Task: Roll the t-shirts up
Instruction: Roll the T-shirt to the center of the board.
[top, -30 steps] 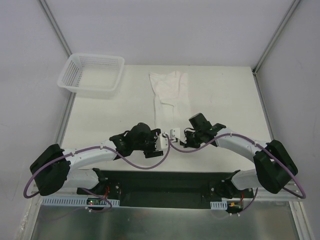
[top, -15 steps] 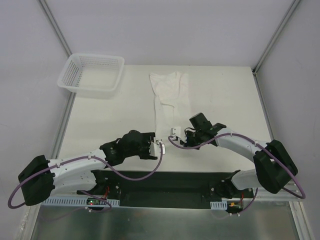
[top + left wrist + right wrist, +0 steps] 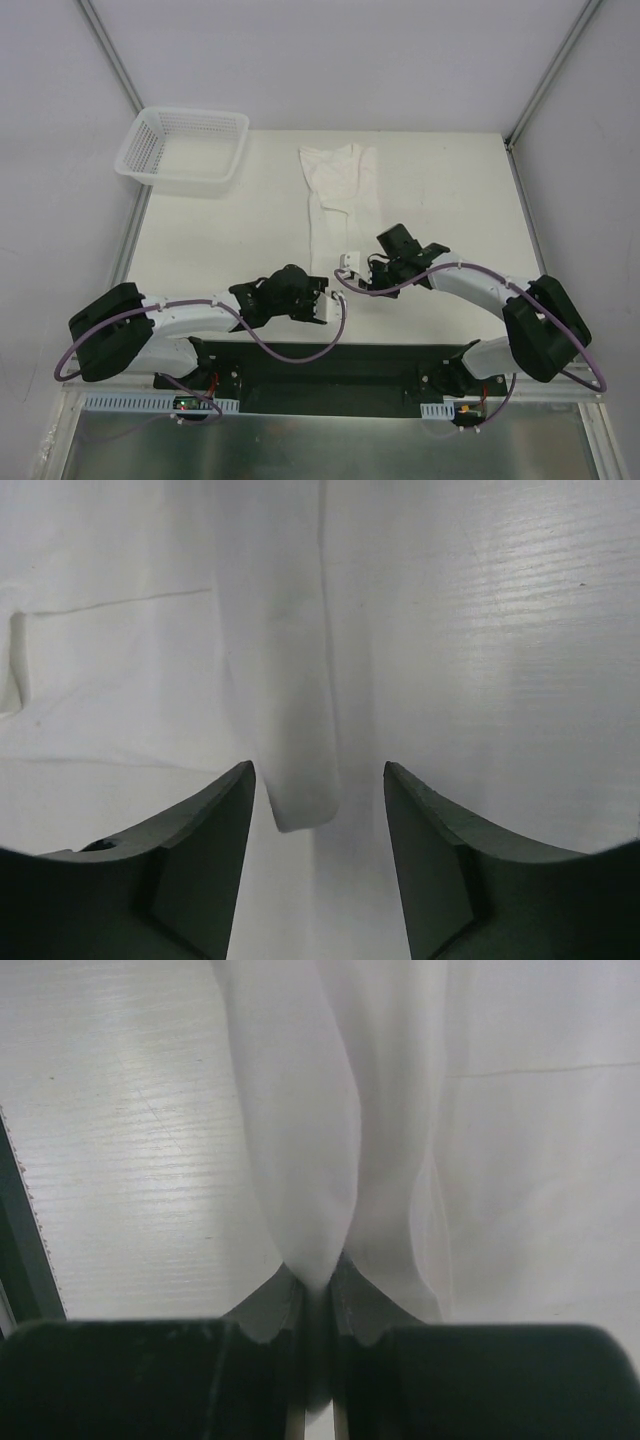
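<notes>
A white t-shirt [image 3: 333,195], folded into a long narrow strip, lies on the table from the far middle toward me. My right gripper [image 3: 349,263] is shut on the strip's near right edge. In the right wrist view the cloth [image 3: 300,1110] is pinched into a fold between the closed fingertips [image 3: 320,1285]. My left gripper [image 3: 326,297] is open just short of the strip's near end. In the left wrist view the near corner of the cloth [image 3: 290,730] lies between the spread fingers [image 3: 215,820] of the gripper [image 3: 318,772], touching neither.
A white plastic mesh basket [image 3: 183,146] stands at the far left corner of the table. Metal frame posts rise at the far left and far right corners. A dark base plate [image 3: 330,365] runs along the near edge between the arms.
My left arm has swung and its gripper has dipped slightly, open at the strip's near end. My right gripper has stayed shut on the cloth, shifting only slightly.
</notes>
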Motion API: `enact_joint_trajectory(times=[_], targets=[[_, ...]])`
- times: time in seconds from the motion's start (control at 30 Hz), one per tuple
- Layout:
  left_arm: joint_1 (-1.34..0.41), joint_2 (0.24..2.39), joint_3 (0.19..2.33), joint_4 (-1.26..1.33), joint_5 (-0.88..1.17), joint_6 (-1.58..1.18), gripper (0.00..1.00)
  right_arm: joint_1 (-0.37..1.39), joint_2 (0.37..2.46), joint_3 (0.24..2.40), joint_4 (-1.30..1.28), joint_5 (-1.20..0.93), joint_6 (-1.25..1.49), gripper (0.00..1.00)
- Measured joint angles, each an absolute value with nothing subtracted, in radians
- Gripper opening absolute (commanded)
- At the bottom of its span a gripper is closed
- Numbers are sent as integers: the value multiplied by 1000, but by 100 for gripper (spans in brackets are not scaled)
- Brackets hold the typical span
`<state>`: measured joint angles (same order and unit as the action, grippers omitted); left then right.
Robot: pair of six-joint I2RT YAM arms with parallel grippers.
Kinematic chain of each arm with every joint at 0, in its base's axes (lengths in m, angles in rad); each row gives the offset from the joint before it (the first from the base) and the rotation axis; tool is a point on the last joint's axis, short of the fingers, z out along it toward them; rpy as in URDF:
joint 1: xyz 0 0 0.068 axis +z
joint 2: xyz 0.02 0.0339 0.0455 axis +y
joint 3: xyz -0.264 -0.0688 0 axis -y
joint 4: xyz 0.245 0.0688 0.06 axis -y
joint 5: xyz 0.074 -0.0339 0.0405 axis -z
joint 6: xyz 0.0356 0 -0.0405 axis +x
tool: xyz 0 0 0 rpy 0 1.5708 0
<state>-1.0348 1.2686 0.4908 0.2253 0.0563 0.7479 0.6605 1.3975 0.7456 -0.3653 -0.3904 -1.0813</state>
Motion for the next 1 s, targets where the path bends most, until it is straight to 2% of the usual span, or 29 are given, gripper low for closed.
enact_joint_trajectory(times=[0.2,0.4,0.7,1.0], targets=[[-1034,1307,509,247,89,746,24,661,1405,759,-381,-392,-1085,7],[-1032,1312,573,139,143,711,0,660,1419,782,-443,-411,-1109,8],[-953,1327,716,-146,417,625,0,655,1422,855,-680,-521,-1165,6],[-902,1426,831,-284,601,621,0,602,1507,929,-863,-604,-1224,6]])
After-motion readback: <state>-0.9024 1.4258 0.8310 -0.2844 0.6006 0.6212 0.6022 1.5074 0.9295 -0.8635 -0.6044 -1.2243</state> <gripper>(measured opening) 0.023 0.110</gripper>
